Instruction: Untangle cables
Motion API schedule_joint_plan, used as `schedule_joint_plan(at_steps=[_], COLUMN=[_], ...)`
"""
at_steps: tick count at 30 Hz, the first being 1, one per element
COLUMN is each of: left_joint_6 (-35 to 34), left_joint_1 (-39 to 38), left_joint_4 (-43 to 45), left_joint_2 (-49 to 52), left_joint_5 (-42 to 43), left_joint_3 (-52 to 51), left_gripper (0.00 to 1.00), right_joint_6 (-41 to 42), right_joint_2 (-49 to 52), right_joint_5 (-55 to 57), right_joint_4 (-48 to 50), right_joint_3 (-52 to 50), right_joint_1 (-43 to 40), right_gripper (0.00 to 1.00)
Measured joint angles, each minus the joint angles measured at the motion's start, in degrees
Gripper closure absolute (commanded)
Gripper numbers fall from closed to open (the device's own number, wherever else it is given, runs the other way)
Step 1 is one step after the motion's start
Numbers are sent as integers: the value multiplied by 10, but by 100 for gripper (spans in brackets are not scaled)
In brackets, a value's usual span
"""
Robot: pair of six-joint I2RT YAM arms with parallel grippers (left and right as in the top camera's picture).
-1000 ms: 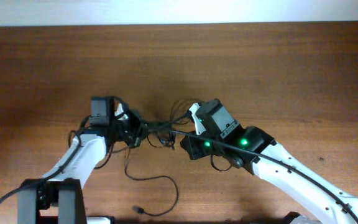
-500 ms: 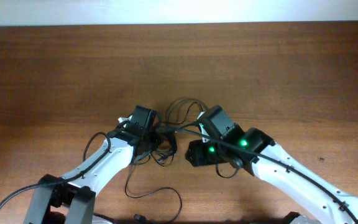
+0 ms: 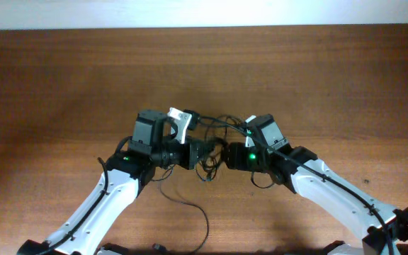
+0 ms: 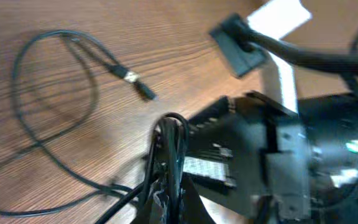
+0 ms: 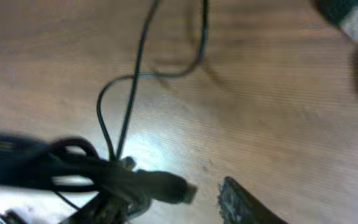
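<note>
The cables (image 3: 209, 157) are thin black cords bunched in a knot between my two grippers at the table's middle, and one strand (image 3: 193, 210) trails toward the front edge. My left gripper (image 3: 198, 153) is shut on several strands (image 4: 171, 152) that run up between its fingers (image 4: 188, 202). On the wood to its left lies a loose loop with a small plug (image 4: 133, 78). My right gripper (image 3: 223, 155) faces it with jaws apart. A dark plug (image 5: 166, 185) of the bunch hangs between them, clear of the right finger (image 5: 244, 202). The bunch hides the other finger.
The wooden table (image 3: 62, 85) stretches around the arms, and a pale wall edge (image 3: 204, 13) runs along the back. In the left wrist view the right arm's black body (image 4: 303, 155) and its thick cable (image 4: 291, 53) sit close on the right.
My left gripper has swung right toward the middle, still shut on the strands. The right gripper has opened and turned to face left, and the knot now sits between the two.
</note>
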Motion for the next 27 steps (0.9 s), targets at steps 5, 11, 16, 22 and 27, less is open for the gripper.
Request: schedule_joint_plan(at_steps=[5, 11, 16, 22, 27], left_joint_6=[-29, -52, -57, -47, -17], left_joint_1=[24, 70, 140, 142, 85], left_joint_4=[118, 116, 109, 131, 165], left_joint_2=[-1, 3, 10, 0, -2], left_joint_5=[172, 228, 264, 242, 195], left_joint_3=[-5, -12, -20, -13, -11], left_gripper=[100, 100, 100, 100, 100], right_joint_6=[59, 73, 57, -3, 79], right_joint_2=[-4, -21, -32, -156, -215], right_joint_5=[-47, -12, -38, -110, -124], right_joint_4=[124, 27, -36, -97, -25], right_joint_3=[-1, 20, 47, 31, 29], right_joint_1=[-1, 10, -2, -61, -59], right_gripper=[76, 96, 89, 61, 67])
